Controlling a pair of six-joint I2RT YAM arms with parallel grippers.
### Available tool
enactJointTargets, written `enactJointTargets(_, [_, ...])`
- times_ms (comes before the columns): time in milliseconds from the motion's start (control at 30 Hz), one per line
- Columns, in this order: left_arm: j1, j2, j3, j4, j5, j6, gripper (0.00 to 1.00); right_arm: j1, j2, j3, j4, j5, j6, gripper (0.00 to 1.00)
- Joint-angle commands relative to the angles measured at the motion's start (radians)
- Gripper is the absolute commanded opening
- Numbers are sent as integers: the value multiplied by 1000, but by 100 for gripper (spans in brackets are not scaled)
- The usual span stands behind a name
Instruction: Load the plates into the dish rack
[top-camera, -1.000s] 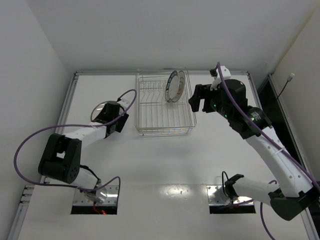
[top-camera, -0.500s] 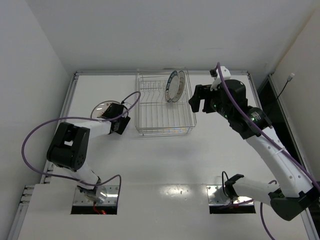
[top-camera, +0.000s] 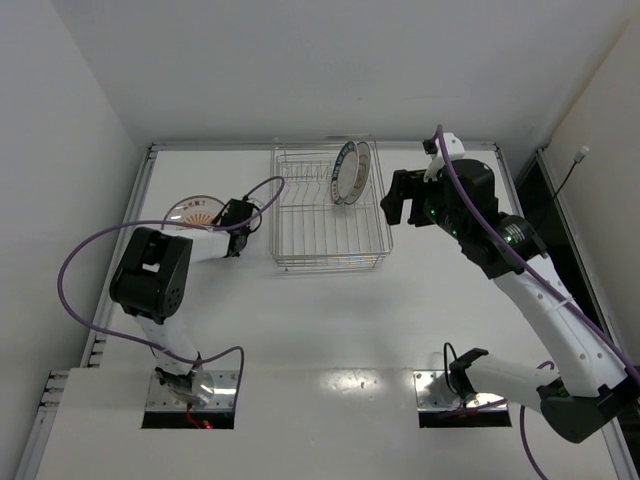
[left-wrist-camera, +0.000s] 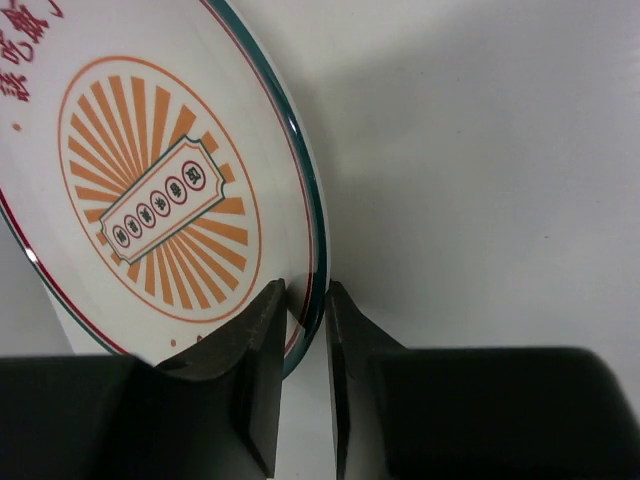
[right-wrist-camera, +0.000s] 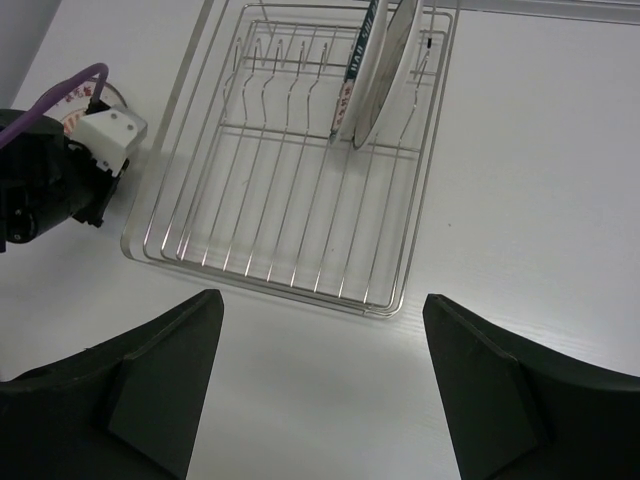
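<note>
1. Rim of the sunburst plate (left-wrist-camera: 160, 200) is clamped between the fingers of the left end effector (left-wrist-camera: 302, 300).
2. That plate is seen on the desk (top-camera: 330, 330), left of the dish rack (top-camera: 325, 264).
3. Upright in the rack's far right slots are stood the blue-rimmed plate (top-camera: 343, 172) and the plain white plate (top-camera: 364, 170).
4. Jaws of the right end effector (right-wrist-camera: 320, 380) are held wide apart, nothing gripped, beside the rack's right edge.

My right tool (right-wrist-camera: 322, 305) hangs with its fingers spread wide above the dish rack (right-wrist-camera: 270, 282) on the white worktop (right-wrist-camera: 520, 200). A blue-rimmed plate (right-wrist-camera: 360, 70) and a plain white plate (right-wrist-camera: 398, 60) stand upright together in its far right slots. The left arm (right-wrist-camera: 45, 195) sits beside the rack's left edge.
</note>
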Motion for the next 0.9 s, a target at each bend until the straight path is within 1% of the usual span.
enactJointTargets(0, [7,52,8,-88,30,-55,7,-4,-18,49,9,15,-10,79])
enactJointTargets(33, [7,53,19,-97,30,-55,0,-4,-9,58,9,15,-10,79])
enactJointTargets(100, [7,62,19,-98,41,-66,0,-4,-9,58,9,6,-10,79])
enactJointTargets(200, [7,62,51,-142,41,-109,0,-4,-9,58,9,6,-10,79])
enactJointTargets(267, [7,62,72,-151,14,-126,0,-4,-9,67,0,6,-10,79])
enactJointTargets(400, [-25,-12,72,-162,-63,-196,0,-4,-9,76,-10,6,-10,79])
enactJointTargets(467, [-34,-91,59,-153,-133,-228,0,-4,-18,76,-10,15,-10,79])
enactJointTargets(533, [-34,-142,45,-157,-144,-274,0,-4,-18,76,-10,15,-10,79])
enactJointTargets(567, [-34,-183,66,-168,-144,-287,0,-4,-18,76,-20,15,-1,79])
enactJointTargets(667, [-34,-242,133,-237,-109,-323,0,-4,-27,76,-20,15,-1,79])
enactJointTargets(800, [-82,-291,218,-285,-121,-324,0,-4,-27,76,-20,15,-1,79])
enactJointTargets(867, [-82,-300,269,-332,-132,-334,0,-4,-27,94,-20,15,8,79])
